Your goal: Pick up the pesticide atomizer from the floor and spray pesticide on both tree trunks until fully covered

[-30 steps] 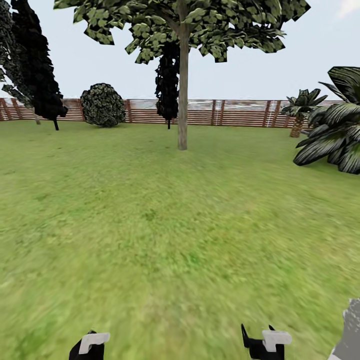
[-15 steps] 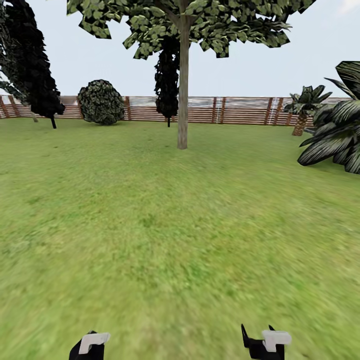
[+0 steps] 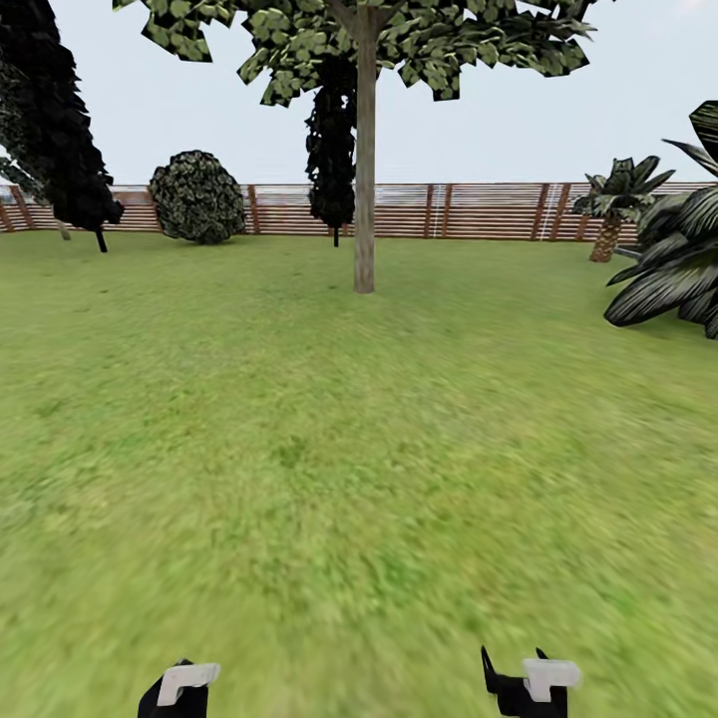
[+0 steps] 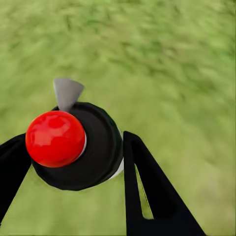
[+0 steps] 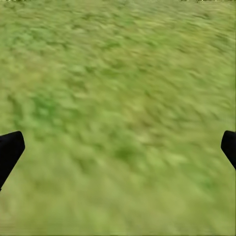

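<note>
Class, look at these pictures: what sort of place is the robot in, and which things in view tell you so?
A fenced garden, most likely: a grass lawn, a brown slatted wooden fence along the far side, and a tall tree with shrubs around it.

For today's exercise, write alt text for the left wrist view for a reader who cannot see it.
A black sprayer with a round red top sits between the left pincer's two dark fingers, above blurred green grass.
</note>
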You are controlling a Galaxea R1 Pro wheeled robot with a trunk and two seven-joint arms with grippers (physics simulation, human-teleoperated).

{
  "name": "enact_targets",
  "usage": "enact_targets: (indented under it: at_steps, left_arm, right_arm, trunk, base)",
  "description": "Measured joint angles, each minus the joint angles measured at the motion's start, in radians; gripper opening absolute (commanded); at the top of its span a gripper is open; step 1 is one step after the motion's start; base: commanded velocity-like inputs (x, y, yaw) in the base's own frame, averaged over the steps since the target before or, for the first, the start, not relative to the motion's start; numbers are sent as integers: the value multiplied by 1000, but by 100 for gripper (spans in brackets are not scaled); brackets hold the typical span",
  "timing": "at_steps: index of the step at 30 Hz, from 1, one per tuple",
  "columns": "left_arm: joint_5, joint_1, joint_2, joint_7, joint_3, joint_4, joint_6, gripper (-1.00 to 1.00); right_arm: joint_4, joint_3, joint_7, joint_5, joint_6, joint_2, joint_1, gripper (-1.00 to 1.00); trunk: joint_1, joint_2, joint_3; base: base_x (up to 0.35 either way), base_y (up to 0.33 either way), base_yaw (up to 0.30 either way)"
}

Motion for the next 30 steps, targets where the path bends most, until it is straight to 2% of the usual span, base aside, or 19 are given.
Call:
enact_targets:
  at_steps: [30]
  left_arm:
    - [0,0,0,0,0,0,0,-100]
  right_arm:
    - [1,0,0,0,0,0,0,100]
  trunk:
    - [0,0,0]
  base:
    - [340,0,0]
